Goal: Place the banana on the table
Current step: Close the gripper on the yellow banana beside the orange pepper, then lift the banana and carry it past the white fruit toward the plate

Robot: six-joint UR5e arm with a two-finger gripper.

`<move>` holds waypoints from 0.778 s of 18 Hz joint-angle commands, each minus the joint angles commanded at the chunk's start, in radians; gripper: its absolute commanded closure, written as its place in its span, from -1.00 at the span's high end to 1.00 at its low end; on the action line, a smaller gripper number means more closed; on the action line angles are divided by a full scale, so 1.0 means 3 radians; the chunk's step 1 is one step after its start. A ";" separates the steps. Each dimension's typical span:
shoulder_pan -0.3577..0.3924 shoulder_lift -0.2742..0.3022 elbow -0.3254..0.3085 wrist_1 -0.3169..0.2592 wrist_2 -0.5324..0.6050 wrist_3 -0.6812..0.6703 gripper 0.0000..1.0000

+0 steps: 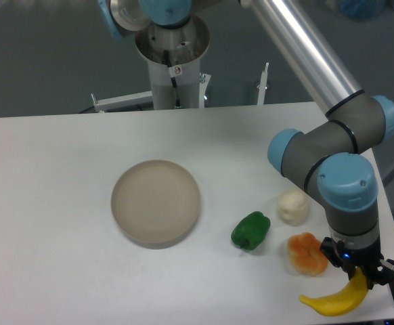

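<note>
The yellow banana [334,300] is at the front right corner of the white table [61,203]. My gripper [361,276] is shut on the banana's right end and stands well above the table edge. I cannot tell whether the banana touches the table.
A round beige plate [156,202] lies at the middle of the table. A green pepper [250,230], a white lumpy item [292,206] and a lumpy orange fruit [307,254] lie just left of the gripper. The table's right edge is close to the gripper.
</note>
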 joint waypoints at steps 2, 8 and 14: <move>0.0000 0.0010 -0.0010 0.0000 0.0000 0.0010 -0.29; 0.0005 0.0173 -0.0204 -0.0005 -0.0010 0.0036 -0.29; 0.0041 0.0404 -0.0486 -0.0041 -0.0015 0.0066 -0.29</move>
